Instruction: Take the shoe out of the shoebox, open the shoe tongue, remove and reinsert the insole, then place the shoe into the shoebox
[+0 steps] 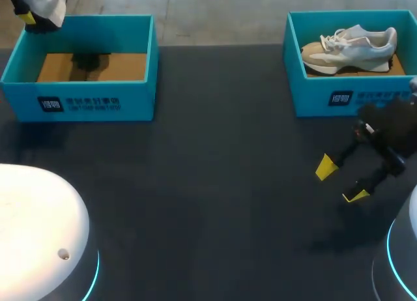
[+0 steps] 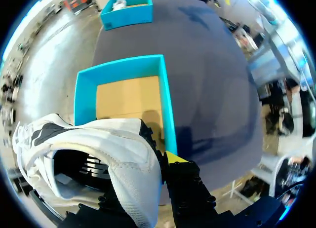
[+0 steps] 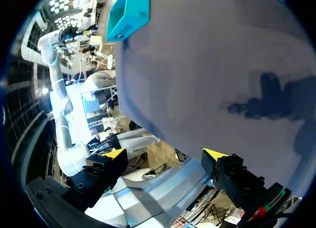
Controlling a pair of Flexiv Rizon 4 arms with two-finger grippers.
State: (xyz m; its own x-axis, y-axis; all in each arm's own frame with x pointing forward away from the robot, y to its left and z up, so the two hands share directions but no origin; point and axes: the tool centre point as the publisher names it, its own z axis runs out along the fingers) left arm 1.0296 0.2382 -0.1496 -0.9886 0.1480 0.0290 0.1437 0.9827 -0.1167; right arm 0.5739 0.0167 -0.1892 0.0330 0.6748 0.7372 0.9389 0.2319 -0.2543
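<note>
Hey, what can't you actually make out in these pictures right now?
Head view: the white shoe and left gripper are mostly cut off by the picture's corner.
Left wrist view: the shoe's dark inside hides whether the insole is in.
Right wrist view: the right gripper shows but the held shoe is small; a shoebox is cut by the rim.

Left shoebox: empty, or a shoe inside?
Empty. The left shoebox shows only bare cardboard floor in head and left wrist views; the white sneaker is held in the air, not in it.

Left claw (image 1: pixel 28 18) holds white shoe (image 1: pixel 48 4); right claw (image 1: pixel 340 182) spread over table (image 1: pixel 208 184).
</note>
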